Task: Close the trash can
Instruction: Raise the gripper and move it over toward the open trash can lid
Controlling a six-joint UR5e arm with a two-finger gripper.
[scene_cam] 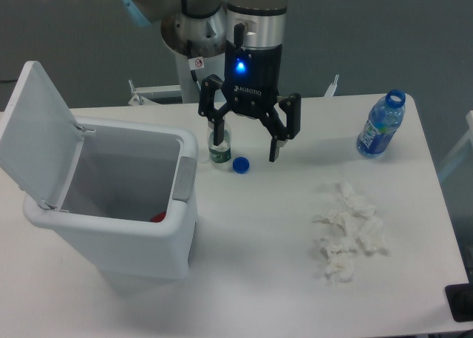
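Trash can (pixel 111 208) sits front-left on the worktop (pixel 266 279), lid (pixel 35 131) swung up and back on the left-side hinge, standing near upright, so task not started as far as closing goes; lid needs a push over and down onto the rim. Grey latch tab (pixel 184 179) visible on the right wall of the bin, facing the middle of the worktop. Interior mostly bare, small red item (pixel 158 217) at the bottom, can't tell what it is. Only one view, fixed cam. End effector (pixel 247 142) hangs above the worktop behind and to the right of the bin, well apart from the lid, fingers spread wide and pointing down, holding nothing, touching nothing I can see. Left finger overlaps a small clear bottle w/ green label (pixel 219 147) in the pic, looks like it's in front of or beside it, contact can't be confirmed. Blue cap (pixel 240 164) lies on the worktop just right of that bottle, roughly under the open fingers. Other stuff: blue water bottle (pixel 380 125), capped, far right; crumpled white tissues (pixel 349 231) right of centre. My read: arm has to travel left, get behind or above the lid top edge, then tip it fwd. Risk: bin is light plastic, a sideways shove could slide it rather than close it.
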